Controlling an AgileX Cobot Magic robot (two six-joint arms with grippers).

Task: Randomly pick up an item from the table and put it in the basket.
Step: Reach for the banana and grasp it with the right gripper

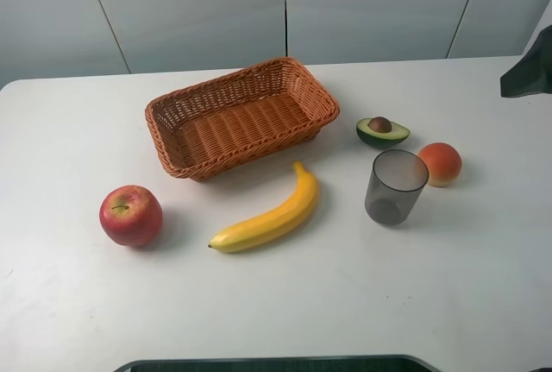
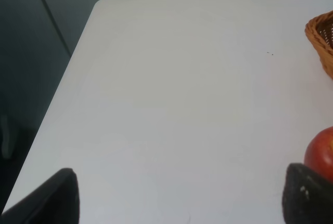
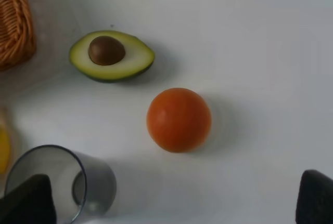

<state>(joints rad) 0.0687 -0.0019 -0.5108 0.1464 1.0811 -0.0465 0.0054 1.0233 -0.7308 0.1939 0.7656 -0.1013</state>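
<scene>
Overhead view from my station. The banana [image 1: 267, 215], smooth, yellow and curved, lies flat on the table [image 1: 69, 303] just in front of the basket [image 1: 172, 143], apart from it, with its stem end towards the basket's right front corner. Nothing lies on the banana or leans against it.

Neighbours: a glossy red apple [image 1: 131, 215] stands to its left with a clear gap. A grey translucent cup [image 1: 395, 186] stands upright to its right, also apart. Beyond the cup are an avocado half [image 1: 382, 130], cut face up with the brown pit showing, and a round orange-red fruit [image 1: 441, 164] just beside the cup.

The basket is woven orange-brown wicker, rectangular, with low flaring sides, and I see nothing inside it. The table is plain matt white with rounded corners. Its broad front and left areas are bare.

Wrist views. The left gripper [image 2: 179, 195] has its dark fingers [image 2: 57, 198] set wide apart over bare tabletop near the table's left edge, with the apple at one side. The right gripper [image 3: 171, 203] is likewise spread, holding nothing, above the cup and the orange-red fruit. A dark part of an arm [image 1: 526, 70] shows at the right edge of the overhead view.
</scene>
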